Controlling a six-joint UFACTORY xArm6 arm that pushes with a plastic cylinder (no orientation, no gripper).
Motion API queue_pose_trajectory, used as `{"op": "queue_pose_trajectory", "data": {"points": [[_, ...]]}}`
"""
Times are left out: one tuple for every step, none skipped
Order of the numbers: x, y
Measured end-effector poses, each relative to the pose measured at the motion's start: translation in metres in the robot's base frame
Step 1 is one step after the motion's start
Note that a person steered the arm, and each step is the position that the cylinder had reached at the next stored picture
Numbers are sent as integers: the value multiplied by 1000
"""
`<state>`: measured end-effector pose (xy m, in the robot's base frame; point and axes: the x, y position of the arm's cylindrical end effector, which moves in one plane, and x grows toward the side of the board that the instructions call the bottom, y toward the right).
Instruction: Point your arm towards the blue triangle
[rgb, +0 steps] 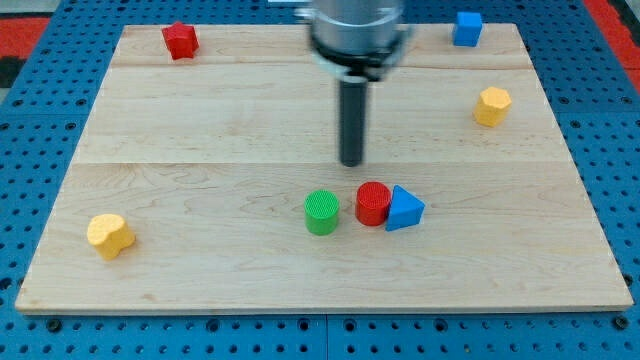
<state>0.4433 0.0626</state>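
Seven blocks lie on the wooden counter (200, 120): two red, two yellow, two blue and one green. Taking the blue triangle (405, 209) as the landmark, it sits a little to the view's right of the counter's middle, toward the view's bottom, with one corner pointing to the view's right. A red cylinder (372, 203) touches it on its left side. A green cylinder (321, 212) stands just beyond that red cylinder, further to the view's left, with a small gap between the two.

The other four are well apart from the triangle. A blue cube (467, 28) rests far toward the view's top and slightly right of it, near the counter's far edge. A yellow block (492, 105), many-sided, lies up and to the right of the triangle. A red block (181, 40) of irregular shape sits far up and to the left, and a second yellow block (110, 235) lies far to the left, slightly lower than the triangle.

My tip (351, 162) stands above and to the left of the triangle, near it but not touching, closest to the red cylinder. This arm has no jaws, only the straight dark rod.
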Motion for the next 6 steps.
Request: {"op": "queue_pose_trajectory", "data": {"points": [[52,67],[113,93],[166,59],[165,7],[165,16],[150,30]]}}
